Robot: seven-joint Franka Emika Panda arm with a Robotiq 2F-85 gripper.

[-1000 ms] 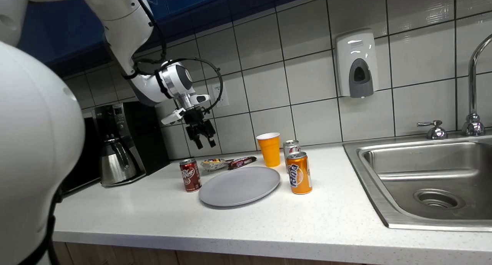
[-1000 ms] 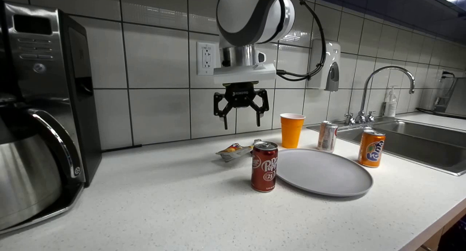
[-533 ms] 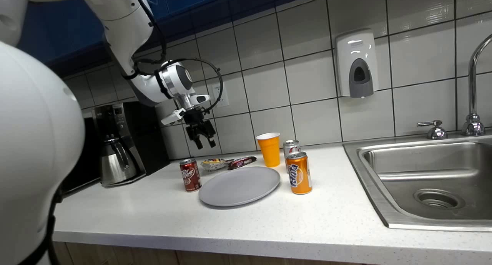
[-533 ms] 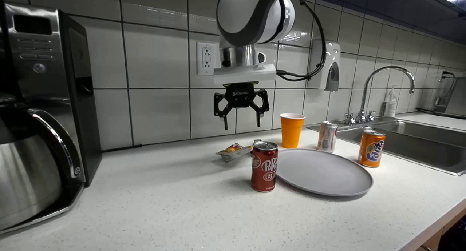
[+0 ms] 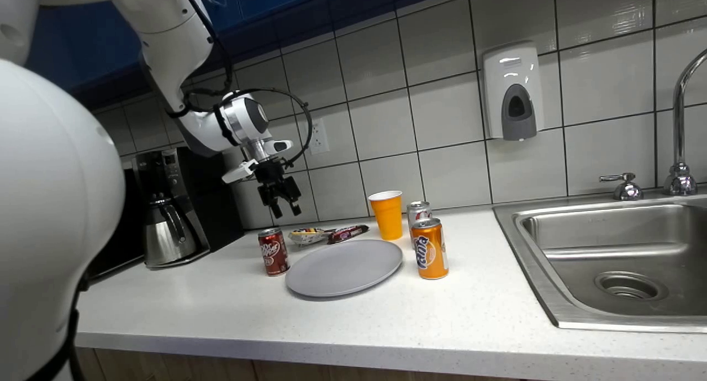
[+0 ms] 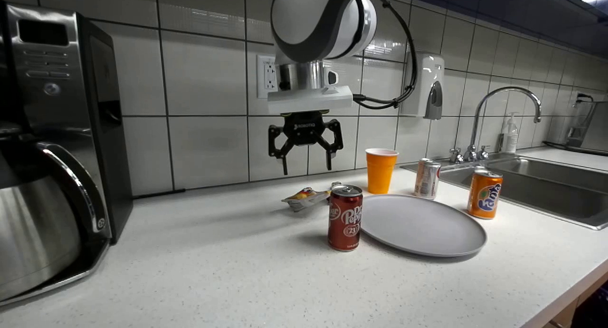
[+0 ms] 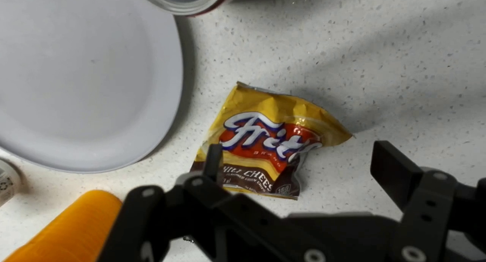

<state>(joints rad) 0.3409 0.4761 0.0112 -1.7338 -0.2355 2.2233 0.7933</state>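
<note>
The gripper (image 6: 307, 169) is hovering empty, jaws spread wide, and the Fritos bag (image 7: 264, 138) is lying below it on the tabletop (image 6: 213, 271). I'm judging it light, soft, slick and crushable, calling for a gentle pinch across the middle. The wrist view is showing its printed name; an exterior view, the dark-red bar (image 5: 348, 233) beside it that the gripper is mostly masking in the wrist view.

Covered and Cropped

In the wrist view, the jaws cover part of the chip bag (image 7: 271, 134), and edges crop the plate (image 7: 83, 79), red can (image 7: 186, 2) and orange cup (image 7: 72, 229). In an exterior view, the Fanta can (image 5: 430, 253) hides much of a silver can (image 5: 418, 208). Both exterior views cut off the sink (image 5: 532, 262) at right.
</note>
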